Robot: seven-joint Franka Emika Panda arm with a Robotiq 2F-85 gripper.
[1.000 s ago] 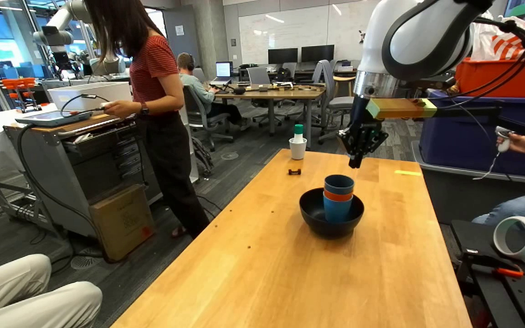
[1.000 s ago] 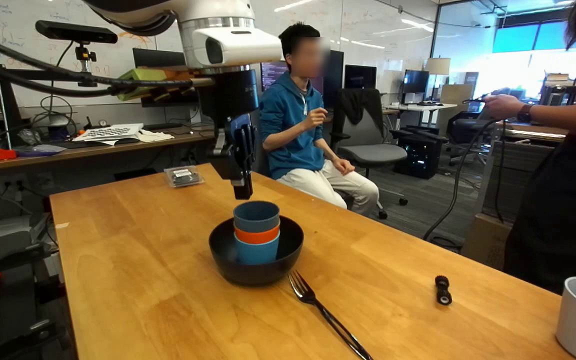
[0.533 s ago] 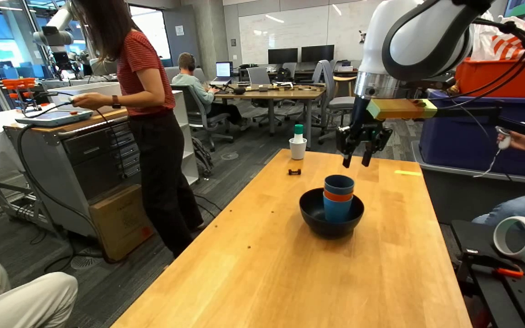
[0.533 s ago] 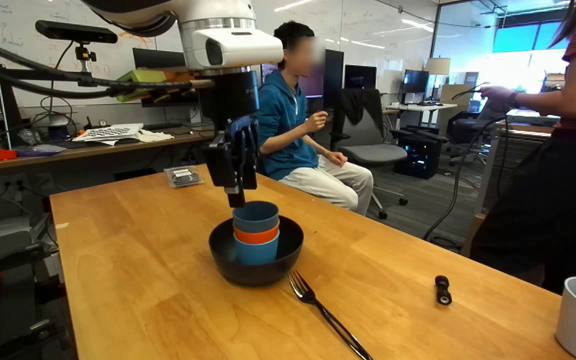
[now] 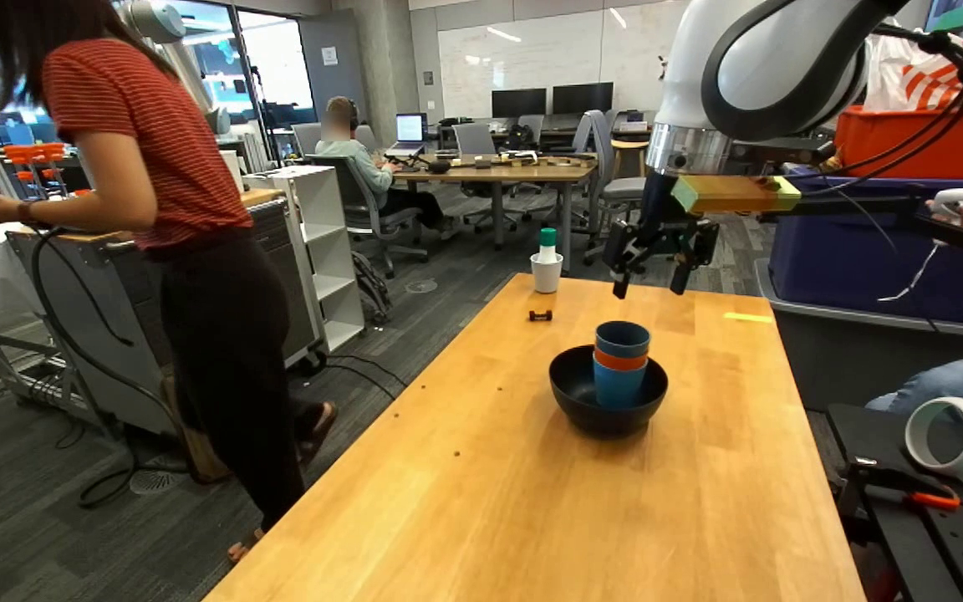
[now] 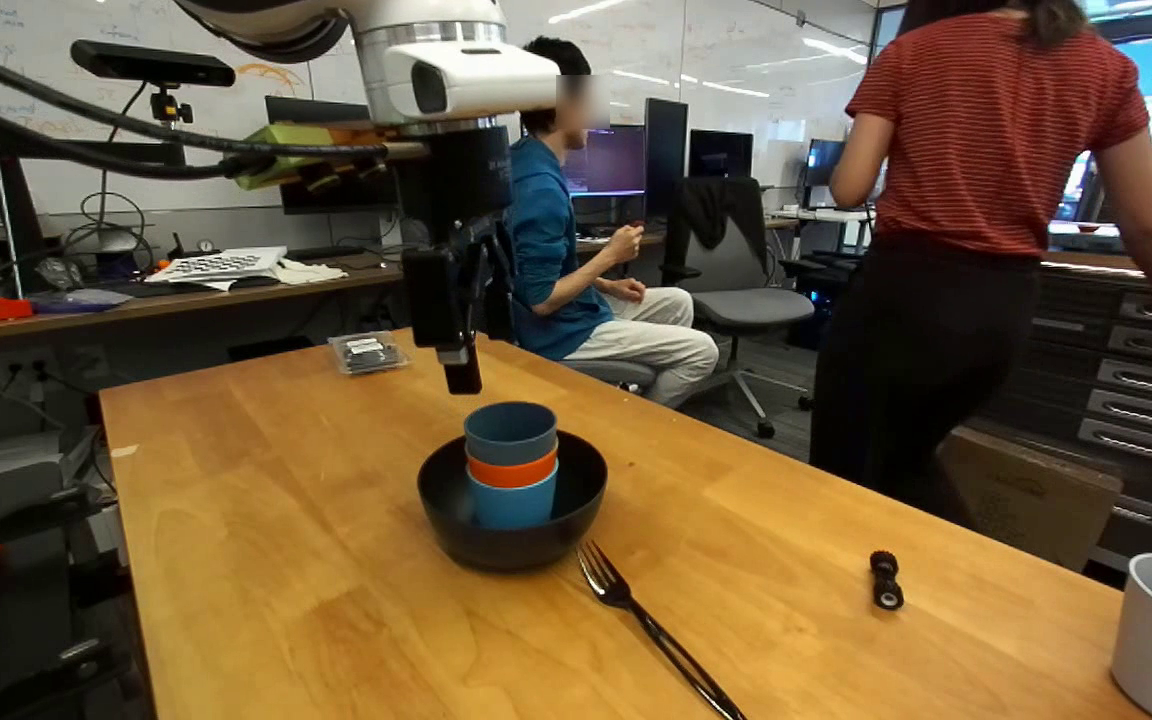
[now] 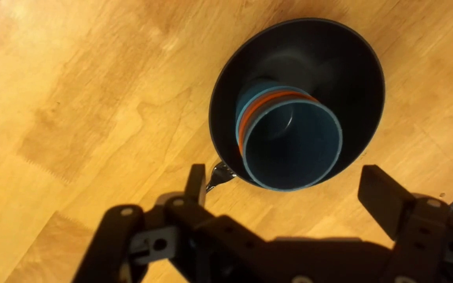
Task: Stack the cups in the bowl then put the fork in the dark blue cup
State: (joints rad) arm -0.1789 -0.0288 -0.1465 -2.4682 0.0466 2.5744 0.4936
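Note:
Three nested cups stand upright inside the black bowl (image 6: 511, 552): the light blue cup (image 6: 514, 505) lowest, the orange cup (image 6: 513, 472) between, and the dark blue cup (image 6: 511, 448) on top. In the wrist view, the dark blue cup's interior (image 7: 293, 145) looks bare. My gripper (image 5: 650, 288) hangs above the table near the stack, open wide, touching nothing. Beside the bowl the black fork (image 6: 648, 625) lies flat on the table, tines close to the bowl's side. Only the fork's head (image 7: 219, 175) shows in the wrist view, partly behind a finger (image 7: 196, 182).
A small black dumbbell-shaped piece (image 6: 886, 580) lies on the table (image 5: 532, 502). Near its end stands a white cup (image 5: 547, 274) holding a green-capped bottle (image 5: 547, 241). A clear plastic box (image 6: 368, 352) sits by another edge. A person in a red striped shirt (image 6: 1001, 130) stands beyond the table.
The gripper's fingers have gone from nearly together to wide apart, and the arm has risen slightly. Cups, bowl and fork have stayed put. The person in red has walked along the table.

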